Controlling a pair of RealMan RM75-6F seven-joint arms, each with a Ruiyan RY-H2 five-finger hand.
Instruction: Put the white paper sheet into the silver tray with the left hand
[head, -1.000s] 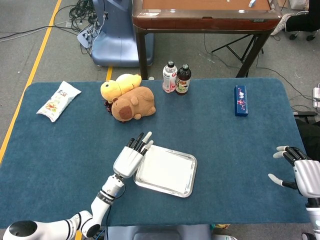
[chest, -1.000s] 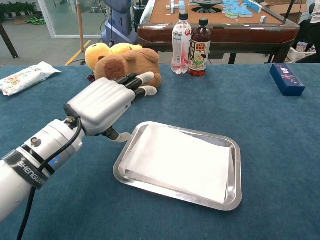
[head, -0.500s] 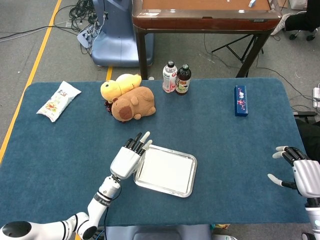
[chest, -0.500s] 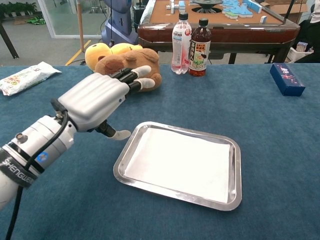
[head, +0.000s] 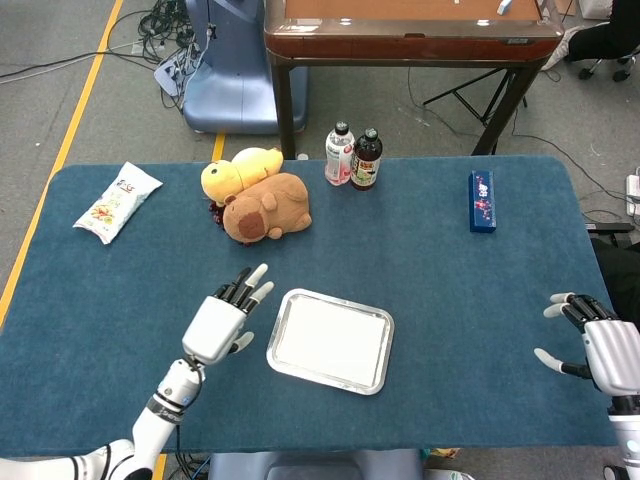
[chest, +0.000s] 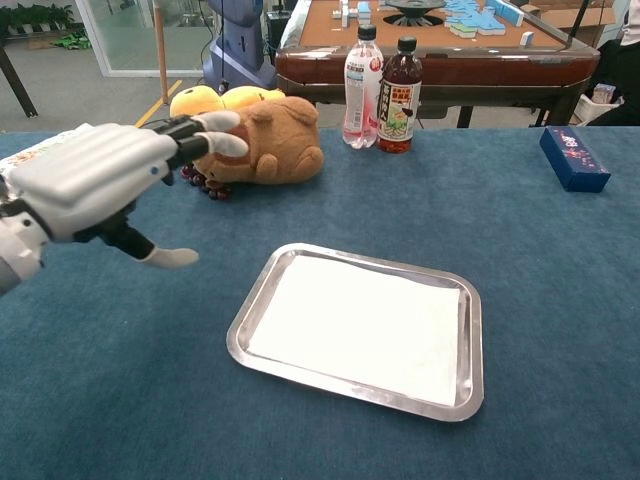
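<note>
The white paper sheet (head: 332, 339) (chest: 358, 325) lies flat inside the silver tray (head: 375, 380) (chest: 472, 368) near the table's front middle. My left hand (head: 219, 320) (chest: 95, 183) hovers to the left of the tray, apart from it, fingers spread and holding nothing. My right hand (head: 592, 345) stays at the table's right edge, fingers spread and empty; the chest view does not show it.
A brown and a yellow plush toy (head: 262, 205) (chest: 262, 132) lie behind the left hand. Two bottles (head: 352, 157) (chest: 381, 82) stand at the back middle. A blue box (head: 482, 201) (chest: 572, 157) lies back right, a snack bag (head: 117, 202) far left.
My left hand has drawn back leftward from the tray's left rim and lifted clear of it. The sheet has settled flat in the tray. The right hand has not moved.
</note>
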